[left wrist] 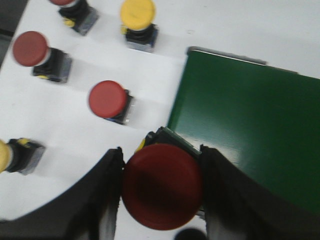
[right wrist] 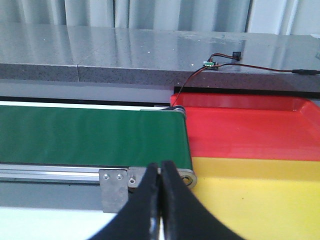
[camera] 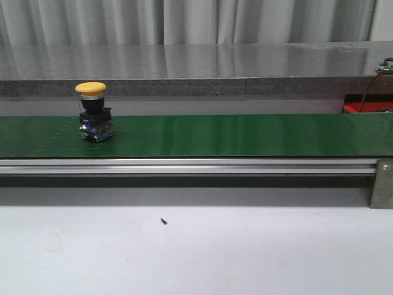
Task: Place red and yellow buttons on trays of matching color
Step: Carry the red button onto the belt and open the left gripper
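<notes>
The left tool (left wrist: 161, 192) holds a red button (left wrist: 162, 186) by its cap, beside the end of the green belt (left wrist: 250, 125); the view is blurred, so how firm the grip is I cannot tell. Set it upright on the belt, clear of the edge. The right tool (right wrist: 160, 200) is closed and empty near the red tray (right wrist: 250, 127) and yellow tray (right wrist: 260, 192). A yellow button (camera: 93, 112) stands on the belt.
</notes>
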You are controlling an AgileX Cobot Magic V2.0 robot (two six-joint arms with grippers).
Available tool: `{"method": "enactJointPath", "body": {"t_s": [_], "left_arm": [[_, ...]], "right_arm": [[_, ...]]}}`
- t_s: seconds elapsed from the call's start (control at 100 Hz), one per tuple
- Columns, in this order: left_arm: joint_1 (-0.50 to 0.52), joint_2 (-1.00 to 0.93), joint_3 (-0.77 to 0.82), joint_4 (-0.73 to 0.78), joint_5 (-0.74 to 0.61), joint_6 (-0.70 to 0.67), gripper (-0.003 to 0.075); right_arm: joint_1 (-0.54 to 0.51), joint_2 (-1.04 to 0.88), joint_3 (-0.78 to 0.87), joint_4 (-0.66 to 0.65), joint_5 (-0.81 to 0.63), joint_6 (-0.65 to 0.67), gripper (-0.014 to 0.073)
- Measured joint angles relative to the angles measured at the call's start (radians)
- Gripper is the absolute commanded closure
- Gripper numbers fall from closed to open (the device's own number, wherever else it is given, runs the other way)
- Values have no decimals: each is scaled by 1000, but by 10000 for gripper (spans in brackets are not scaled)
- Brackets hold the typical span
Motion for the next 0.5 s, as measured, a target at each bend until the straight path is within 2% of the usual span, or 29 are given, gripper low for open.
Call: {"method": "enactJointPath", "body": {"t_s": [0.22,0.5], "left_arm": [[-90,28,-1,-11,16,8,548],[-146,94,-1,-11,20,8,547]], "right_arm": [[0,0,0,0,0,0,662],[0,0,0,0,0,0,662]]}}
